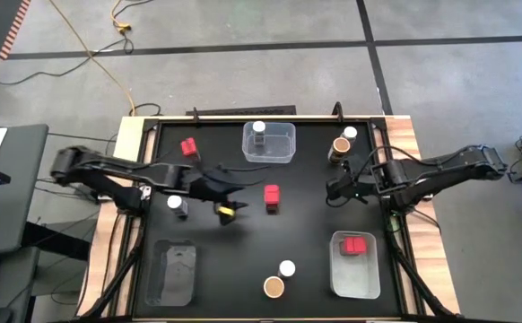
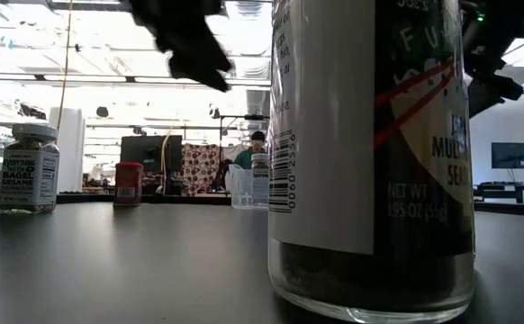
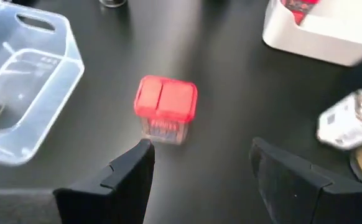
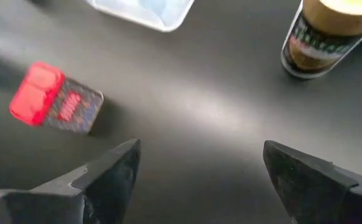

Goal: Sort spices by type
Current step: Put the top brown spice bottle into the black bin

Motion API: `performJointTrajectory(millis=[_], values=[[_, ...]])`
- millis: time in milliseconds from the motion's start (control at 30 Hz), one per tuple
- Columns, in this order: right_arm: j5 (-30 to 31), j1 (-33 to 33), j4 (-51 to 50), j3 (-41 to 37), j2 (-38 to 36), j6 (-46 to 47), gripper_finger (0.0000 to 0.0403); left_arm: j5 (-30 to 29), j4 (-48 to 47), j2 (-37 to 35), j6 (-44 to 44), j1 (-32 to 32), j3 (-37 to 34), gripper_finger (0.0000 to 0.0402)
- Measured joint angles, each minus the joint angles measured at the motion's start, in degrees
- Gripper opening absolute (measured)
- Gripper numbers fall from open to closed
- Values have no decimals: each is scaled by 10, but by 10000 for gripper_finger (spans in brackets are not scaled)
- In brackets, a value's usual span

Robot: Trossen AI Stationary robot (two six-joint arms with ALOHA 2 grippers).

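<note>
A red boxy spice container (image 1: 272,197) stands mid-table between my two grippers. My left gripper (image 1: 232,206) is open just to its left and hovers above the table; in the left wrist view the box (image 3: 165,107) lies ahead of the open fingers (image 3: 199,165). My right gripper (image 1: 334,191) is open to the box's right, and its wrist view shows the box (image 4: 53,99) farther off. Another red box (image 1: 188,147) stands far left. A white-lidded jar (image 1: 176,205) stands beside my left arm. A white-lidded jar (image 1: 286,267) and a tan-lidded jar (image 1: 274,286) stand near the front edge.
A clear bin (image 1: 283,152) at the far middle holds a white-lidded jar (image 1: 258,130). A bin (image 1: 355,278) at the near right holds red boxes (image 1: 357,244). A third bin (image 1: 173,272) sits near left. A tan-lidded jar (image 1: 341,146) and a white-lidded jar (image 1: 350,135) stand far right.
</note>
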Motion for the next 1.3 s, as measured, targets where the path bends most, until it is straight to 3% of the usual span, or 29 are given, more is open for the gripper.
performJointTrajectory(millis=[200, 400, 733, 1000, 1300], values=[[0, -48, -3, 51, 0, -44, 359, -12, -29, -104, 1, -6, -80, 251], [0, -87, -34, 109, 12, -63, 358, -12, -100, -149, 2, -6, -106, 251], [-5, -120, -166, 242, 144, -62, 358, -12, -116, -149, 4, -6, -106, 251], [-103, -214, -290, 283, 216, -83, 358, -12, -115, -149, 28, -5, -106, 251], [-111, -365, -239, 277, 212, -186, 358, -12, -115, -149, 2, -5, -106, 251]])
